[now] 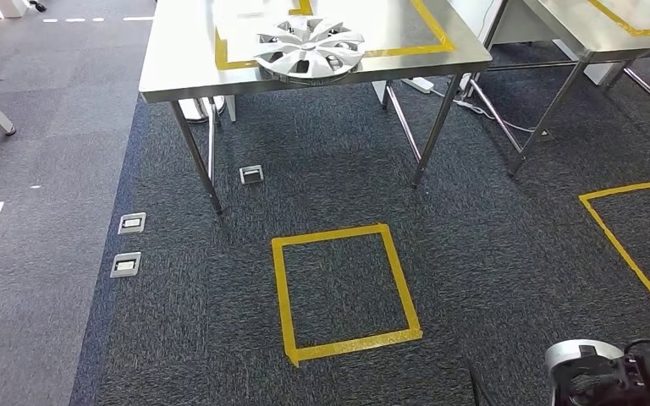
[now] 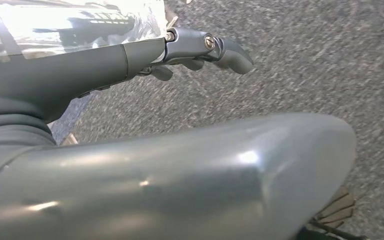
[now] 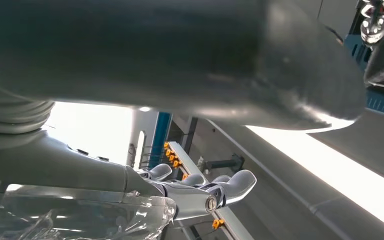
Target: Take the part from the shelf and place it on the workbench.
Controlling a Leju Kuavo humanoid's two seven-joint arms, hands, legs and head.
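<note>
Steel workbench (image 1: 186,59), upper centre: silver wheel cover (image 1: 309,49) lying flat near front edge, across a yellow tape outline (image 1: 338,52) | second steel table (image 1: 575,30), upper right | dark carpet floor (image 1: 474,254): yellow tape square (image 1: 283,288) centre, three floor sockets (image 1: 131,223) left.

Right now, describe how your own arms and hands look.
The left hand has a thick, glossy grey thumb and darker grey fingers jointed with silver pins. The right hand matches: grey thumb, paler fingers, a silver pin. In the head view, a silver and black part of the right arm shows.
</note>
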